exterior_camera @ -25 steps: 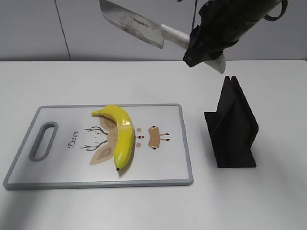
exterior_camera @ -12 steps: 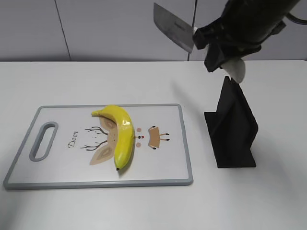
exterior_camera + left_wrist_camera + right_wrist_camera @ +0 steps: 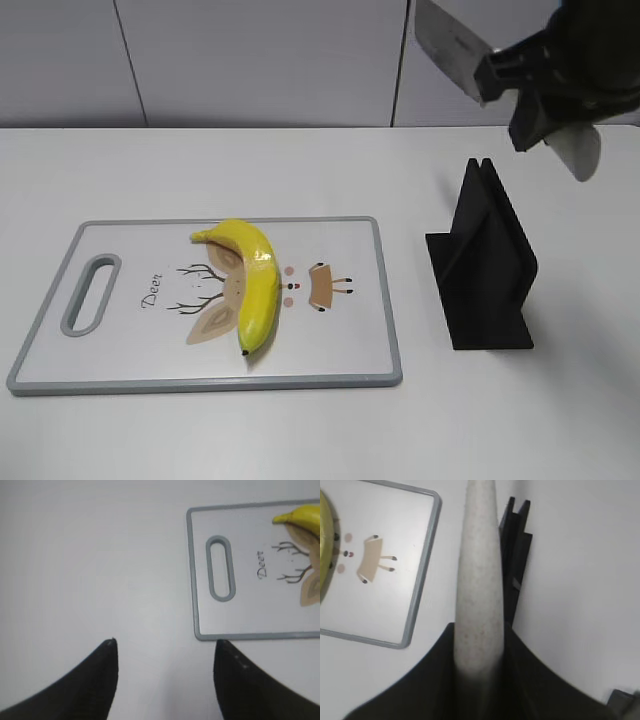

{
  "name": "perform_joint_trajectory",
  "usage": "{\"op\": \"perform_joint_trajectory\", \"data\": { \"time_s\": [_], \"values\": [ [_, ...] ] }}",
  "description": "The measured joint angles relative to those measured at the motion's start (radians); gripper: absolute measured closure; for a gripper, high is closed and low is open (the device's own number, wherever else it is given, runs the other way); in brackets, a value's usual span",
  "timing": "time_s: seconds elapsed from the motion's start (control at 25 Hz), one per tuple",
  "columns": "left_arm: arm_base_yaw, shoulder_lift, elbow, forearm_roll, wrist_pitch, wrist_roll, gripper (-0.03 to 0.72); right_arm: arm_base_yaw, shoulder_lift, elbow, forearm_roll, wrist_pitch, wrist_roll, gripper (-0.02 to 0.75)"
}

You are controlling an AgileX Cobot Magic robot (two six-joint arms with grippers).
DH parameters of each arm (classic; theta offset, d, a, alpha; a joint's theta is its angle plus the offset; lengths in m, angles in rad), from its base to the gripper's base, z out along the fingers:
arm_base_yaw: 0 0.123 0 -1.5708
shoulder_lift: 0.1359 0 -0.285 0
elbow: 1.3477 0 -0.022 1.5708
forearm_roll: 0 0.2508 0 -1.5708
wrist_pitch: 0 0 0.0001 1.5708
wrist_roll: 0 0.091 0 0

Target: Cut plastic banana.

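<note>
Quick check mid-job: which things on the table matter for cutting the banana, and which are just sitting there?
For the job: banana, cutting board, knife clamped in the right gripper.

Just there: black knife stand, standing empty; left gripper, open over bare table.

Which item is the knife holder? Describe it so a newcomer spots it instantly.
Start at the white, grey-rimmed cutting board with the deer drawing on the white table. Just off its right edge stands a matte black plastic stand on a flat base. It is the only dark, upright thing there, with a narrow slot along its top.
</note>
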Motion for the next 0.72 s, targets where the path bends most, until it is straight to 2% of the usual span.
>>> {"op": "perform_joint_trajectory", "data": {
  "time_s": [0.2, 0.4, 0.72],
  "values": [
    [0.000, -0.239, 0.127, -0.001, -0.053, -0.098, 0.104, 0.000, -0.074, 0.133, -0.025, -0.043, 0.067, 0.575],
    [0.000, -0.456, 0.235, -0.001, -0.056, -0.111, 0.104, 0.000, -0.144, 0.218, -0.054, -0.078, 0.119, 0.575],
    [0.000, -0.722, 0.328, 0.007, -0.044, -0.111, 0.111, 0.000, -0.188, 0.261, -0.056, -0.085, 0.143, 0.575]
  ]
}}
